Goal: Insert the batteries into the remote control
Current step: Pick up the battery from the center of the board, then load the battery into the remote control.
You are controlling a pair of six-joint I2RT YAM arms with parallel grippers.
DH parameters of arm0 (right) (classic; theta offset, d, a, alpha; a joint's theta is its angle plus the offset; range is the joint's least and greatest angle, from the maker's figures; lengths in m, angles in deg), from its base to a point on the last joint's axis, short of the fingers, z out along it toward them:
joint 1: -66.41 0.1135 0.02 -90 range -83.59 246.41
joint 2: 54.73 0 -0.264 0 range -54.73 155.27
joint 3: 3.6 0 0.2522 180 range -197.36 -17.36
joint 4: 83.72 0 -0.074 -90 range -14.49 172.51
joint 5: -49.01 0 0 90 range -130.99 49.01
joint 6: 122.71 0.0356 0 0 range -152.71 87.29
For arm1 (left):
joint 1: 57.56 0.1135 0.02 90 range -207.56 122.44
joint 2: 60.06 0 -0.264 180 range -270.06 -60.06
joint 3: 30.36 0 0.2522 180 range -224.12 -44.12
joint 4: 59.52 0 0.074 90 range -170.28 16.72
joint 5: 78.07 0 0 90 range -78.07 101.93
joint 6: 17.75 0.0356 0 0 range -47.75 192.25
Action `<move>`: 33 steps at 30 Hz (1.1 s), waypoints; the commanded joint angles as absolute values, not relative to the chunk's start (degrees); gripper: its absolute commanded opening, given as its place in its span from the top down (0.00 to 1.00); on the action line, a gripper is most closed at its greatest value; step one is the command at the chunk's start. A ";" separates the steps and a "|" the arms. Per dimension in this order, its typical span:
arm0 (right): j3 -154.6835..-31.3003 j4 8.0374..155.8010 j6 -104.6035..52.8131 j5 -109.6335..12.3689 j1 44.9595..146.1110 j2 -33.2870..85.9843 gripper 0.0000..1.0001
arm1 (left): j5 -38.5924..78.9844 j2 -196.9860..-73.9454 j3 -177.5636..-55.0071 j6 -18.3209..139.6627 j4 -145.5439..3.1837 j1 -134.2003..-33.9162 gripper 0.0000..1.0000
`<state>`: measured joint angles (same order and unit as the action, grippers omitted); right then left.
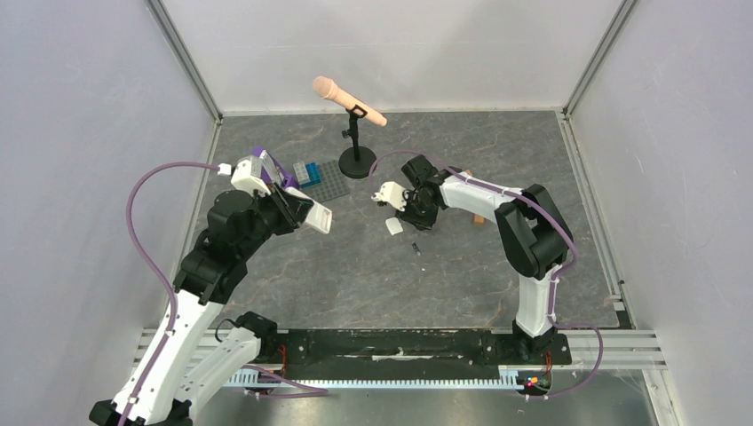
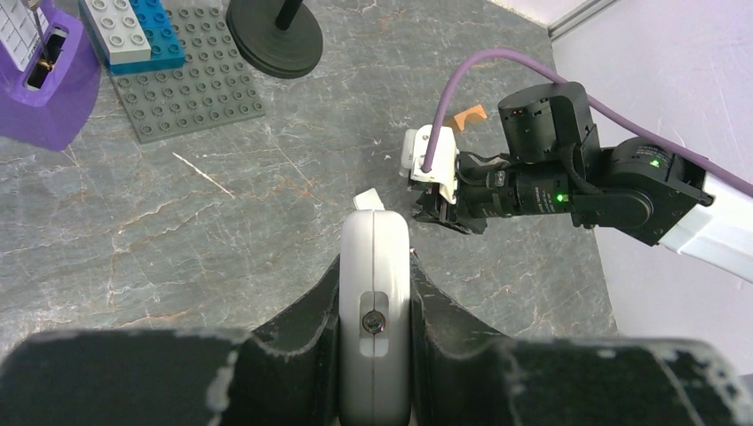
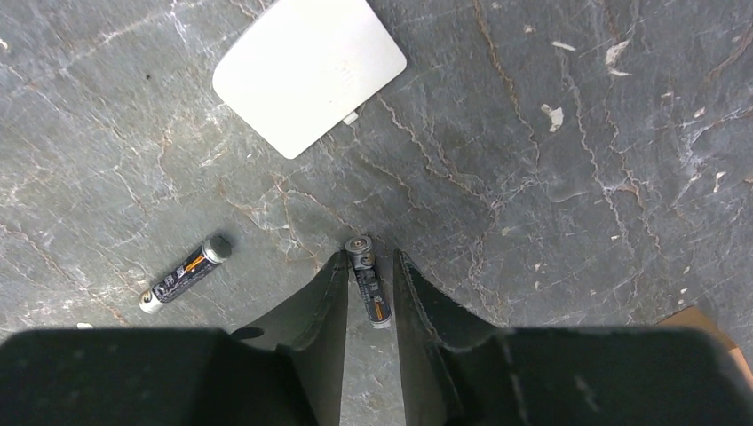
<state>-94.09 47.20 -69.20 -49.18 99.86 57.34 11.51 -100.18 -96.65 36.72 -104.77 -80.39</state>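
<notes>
Left gripper (image 2: 375,275) is clamped on the remote (image 2: 375,235), edge-on between both fingers and held clear of the table (image 2: 133,248); in the top view it sits at the left arm's tip, well left of the right arm. Right gripper (image 3: 370,259) is down at the table surface, fingers straddling one battery (image 3: 369,288), which lies flat in the narrow gap and runs roughly along the fingers. Fingers sit very close on either side, but I can't tell whether they actually pinch it. Second battery (image 3: 185,275) lies loose on the table to the left in the right wrist view, angled, apart from the gripper. White cover plate (image 3: 309,71) lies flat further out, touching neither battery. Grey studded baseplate (image 2: 191,84) with blue bricks and mic stand base (image 2: 273,40) sit at the far side.
</notes>
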 commanded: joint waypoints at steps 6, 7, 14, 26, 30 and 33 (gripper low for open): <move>-92.83 47.39 -68.46 -43.91 97.55 58.04 0.85 | 9.92 -98.67 -96.95 35.78 -103.56 -80.06 0.98; -93.13 48.37 -67.73 -44.51 97.61 56.96 0.86 | 10.08 -98.47 -96.79 35.58 -103.31 -80.06 0.98; -92.25 62.06 -51.39 -51.73 97.67 44.86 0.86 | 13.58 -95.97 -91.46 30.02 -94.41 -80.06 0.98; -64.50 106.51 6.98 -53.57 101.62 12.60 0.89 | 19.75 -94.68 -71.82 4.90 -51.18 -80.10 0.98; -63.78 108.57 13.82 -47.61 106.67 8.27 0.90 | 19.68 -96.53 -69.72 -0.80 -42.36 -80.09 0.98; -65.17 109.13 17.71 -45.00 109.25 7.50 0.90 | 19.56 -97.43 -68.09 -4.83 -36.99 -80.15 0.98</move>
